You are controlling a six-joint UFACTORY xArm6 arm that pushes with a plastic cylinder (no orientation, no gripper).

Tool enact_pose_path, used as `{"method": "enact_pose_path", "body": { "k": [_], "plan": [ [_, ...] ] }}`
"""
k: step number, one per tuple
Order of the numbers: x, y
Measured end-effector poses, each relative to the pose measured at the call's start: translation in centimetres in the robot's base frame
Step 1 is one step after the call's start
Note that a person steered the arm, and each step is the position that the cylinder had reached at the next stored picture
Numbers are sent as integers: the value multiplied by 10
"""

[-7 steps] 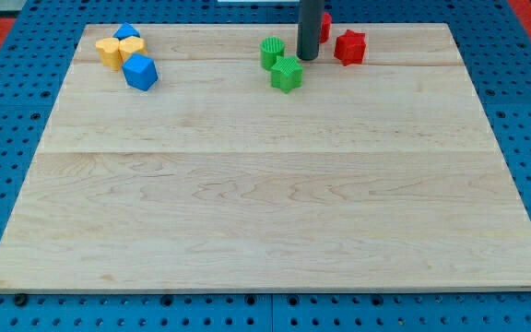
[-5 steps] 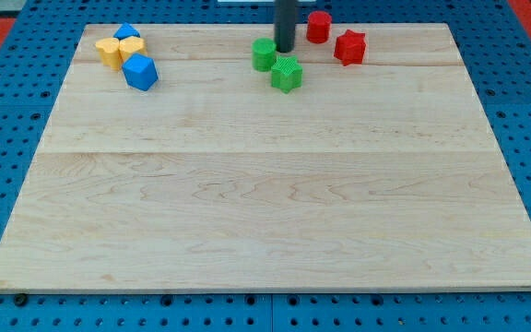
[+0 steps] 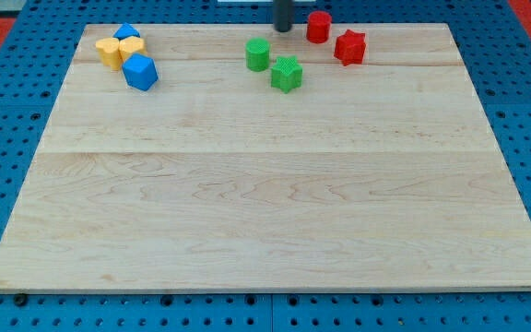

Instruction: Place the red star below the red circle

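Note:
The red circle block [image 3: 318,27] stands near the top edge of the wooden board [image 3: 265,212], right of centre. The red star [image 3: 349,47] sits just below and to the right of it, a small gap between them. My tip [image 3: 284,29] is at the board's top edge, left of the red circle and apart from it, above and right of the green circle block [image 3: 258,54]. Only the lowest part of the rod shows.
A green star [image 3: 286,74] lies below and right of the green circle. At the top left are two yellow blocks [image 3: 118,50], a blue block [image 3: 127,32] behind them and a blue cube-like block [image 3: 141,72] in front.
My tip has moved left and then up toward the top edge, uncovering the red circle. The green circle has been pushed a little to the left. The red blocks have not moved.

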State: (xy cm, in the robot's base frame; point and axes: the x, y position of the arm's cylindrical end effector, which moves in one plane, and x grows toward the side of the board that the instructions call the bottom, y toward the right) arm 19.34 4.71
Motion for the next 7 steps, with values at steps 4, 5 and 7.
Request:
{"method": "enact_pose_path", "body": {
  "k": [4, 5, 7],
  "plan": [
    [18, 62],
    [59, 61],
    [108, 43]
  ]
}}
